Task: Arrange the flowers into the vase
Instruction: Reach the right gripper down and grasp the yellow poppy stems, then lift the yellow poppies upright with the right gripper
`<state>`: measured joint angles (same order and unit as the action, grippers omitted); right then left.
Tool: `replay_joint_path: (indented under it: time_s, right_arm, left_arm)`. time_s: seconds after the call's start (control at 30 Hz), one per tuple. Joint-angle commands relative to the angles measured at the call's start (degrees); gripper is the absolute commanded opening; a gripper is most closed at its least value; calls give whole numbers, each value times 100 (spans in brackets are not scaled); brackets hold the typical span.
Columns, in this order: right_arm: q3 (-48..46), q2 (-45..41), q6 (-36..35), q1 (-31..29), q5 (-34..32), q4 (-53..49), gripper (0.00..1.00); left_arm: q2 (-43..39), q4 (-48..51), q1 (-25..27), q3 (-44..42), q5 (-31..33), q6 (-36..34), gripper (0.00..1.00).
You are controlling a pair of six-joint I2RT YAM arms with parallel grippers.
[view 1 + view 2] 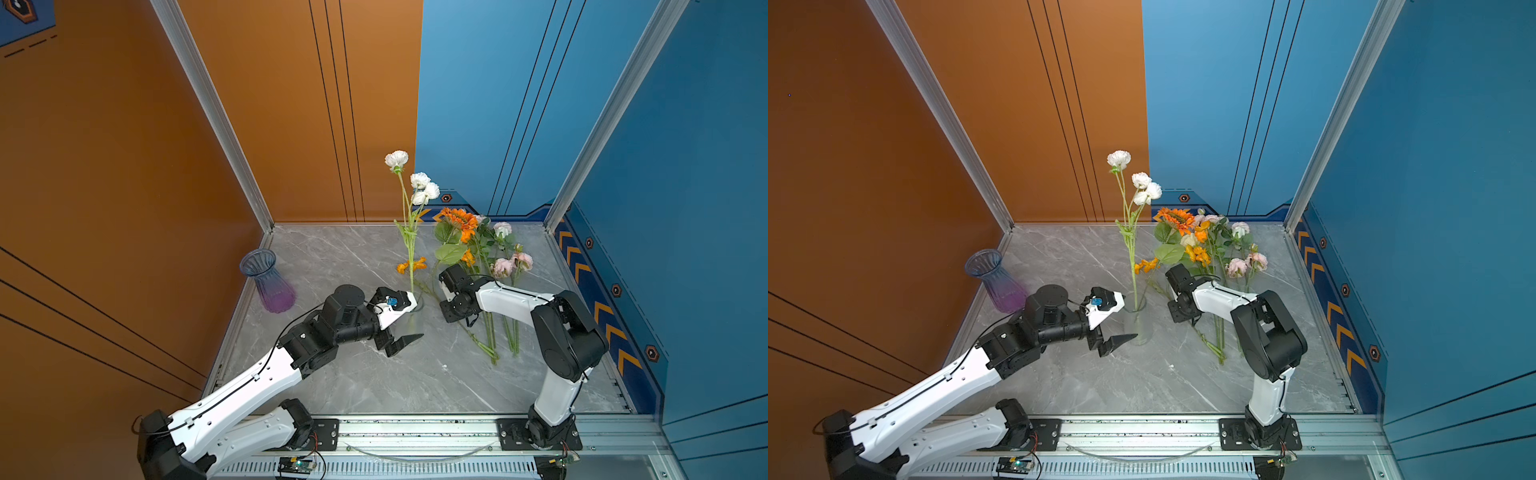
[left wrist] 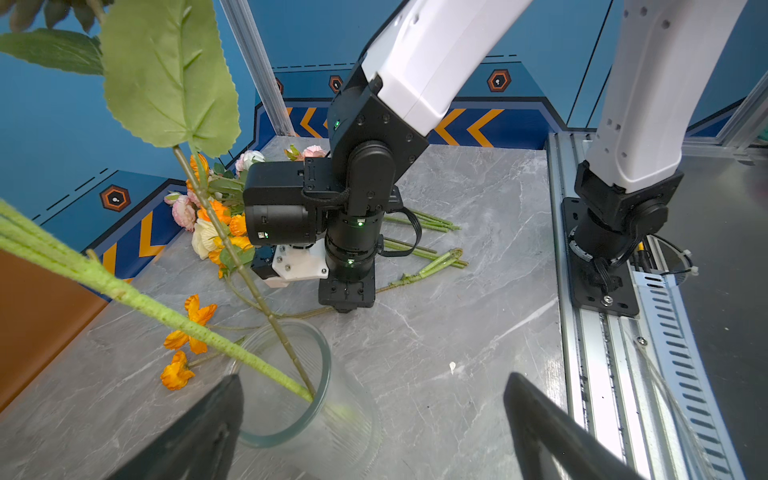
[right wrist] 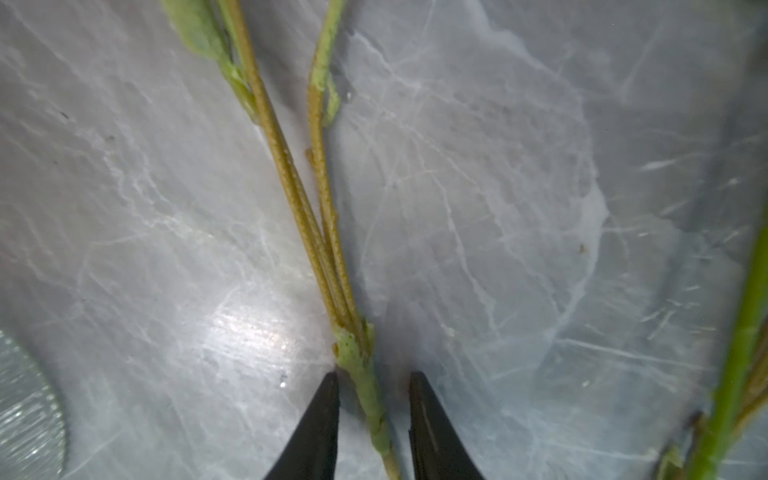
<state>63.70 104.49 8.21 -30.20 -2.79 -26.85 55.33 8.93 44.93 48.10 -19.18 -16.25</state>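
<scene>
At the left edge of the table (image 1: 353,382), in both top views, a purple vase (image 1: 268,280) stands with no flower in it, well apart from both arms. Toward the middle, the left gripper (image 1: 1129,316) is released, its jaws spread wide on both sides of the clear vase (image 1: 1140,328) without pressing it. This vase holds the white flowers (image 1: 397,159), which rise into the upper middle of the frame. The left wrist view shows a second, thinner stem with a big leaf (image 2: 170,75) in the same mouth.

Just to the right, the right gripper (image 3: 374,378) points down at the table. In its wrist view one green stem (image 3: 359,374) runs from the upper middle to the bottom middle of the frame and passes between the two fingertips, so its long axis crosses the line of closing. The jaws are narrow but not clenched: a small gap shows on one side. Neither arm is clearly the nearer one. The other flowers (image 1: 478,249) lie in a heap at centre right, with the blooms toward the back.

I cannot tell which bloom this stem carries; perhaps the small orange blooms (image 1: 411,265). In both top views the wrist covers the fingertips.
</scene>
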Motion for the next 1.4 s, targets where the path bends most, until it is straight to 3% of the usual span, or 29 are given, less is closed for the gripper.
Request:
replay_joint_path:
  time_s: [0.0, 0.2, 0.4, 0.73, 0.97, 1.17, 1.37]
  right_arm:
    - [7, 228, -111, -63, -223, -660, 27]
    - [-34, 221, -74, -144, -77, -787, 18]
    - [23, 293, -79, -101, 50, -763, 1]
    - [156, -371, -459, 5, 317, -572, 0]
    - [-123, -1157, -463, 659, 2220, -294, 0]
    - [-360, -1834, -112, 1236, 2353, -303, 0]
    - [-440, -2510, 105, 1769, 3371, -134, 0]
  left_arm:
    - [-95, 30, -58, -47, -156, -45, 98]
    - [-140, 39, -53, -62, -147, -45, 98]
    - [-137, 77, -54, -48, -112, -69, 98]
    - [-150, 118, -54, -45, -17, -104, 98]
    - [-174, 118, -59, -37, -6, -115, 98]
    - [-171, 118, -55, -41, -16, -115, 98]
    - [-177, 118, -70, -40, -36, -115, 98]
